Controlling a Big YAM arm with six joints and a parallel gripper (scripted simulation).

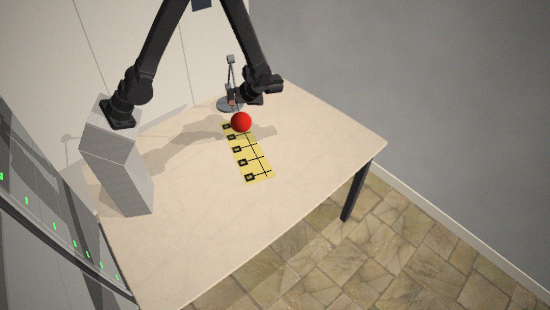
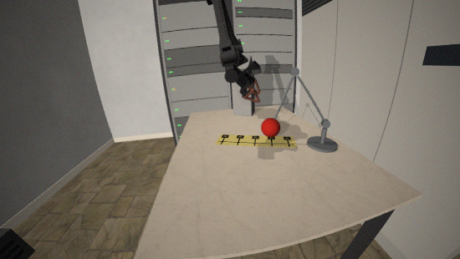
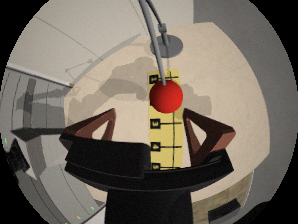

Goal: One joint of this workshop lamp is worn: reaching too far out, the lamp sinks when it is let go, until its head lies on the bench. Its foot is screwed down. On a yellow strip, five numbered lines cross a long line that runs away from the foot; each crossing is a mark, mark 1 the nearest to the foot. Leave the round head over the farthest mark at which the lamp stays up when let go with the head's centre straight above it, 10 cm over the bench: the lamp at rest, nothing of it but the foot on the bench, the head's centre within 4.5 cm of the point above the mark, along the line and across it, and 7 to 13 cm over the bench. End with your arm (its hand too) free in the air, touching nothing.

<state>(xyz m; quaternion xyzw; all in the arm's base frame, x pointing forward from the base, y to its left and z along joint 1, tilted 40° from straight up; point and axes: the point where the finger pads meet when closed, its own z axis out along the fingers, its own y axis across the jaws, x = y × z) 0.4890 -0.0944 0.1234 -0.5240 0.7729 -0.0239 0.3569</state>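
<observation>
Lamp [image 2: 302, 85] stands folded on its grey foot [image 2: 322, 144], red round head [image 2: 270, 126] hanging off the bench [image 2: 259, 196] over the strip's [image 2: 234, 142] near-foot marks, about mark 2. Gripper [image 2: 251, 93] spread wide, grasping nothing, above and apart from the head. Likely rigid thin links, one slack joint; smooth ball may slip, so pinch across its middle.

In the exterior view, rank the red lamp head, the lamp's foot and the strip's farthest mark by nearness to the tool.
1. Red lamp head, just below the open tool.
2. Lamp's foot, to the right.
3. Farthest mark, at the yellow strip's left end.
</observation>
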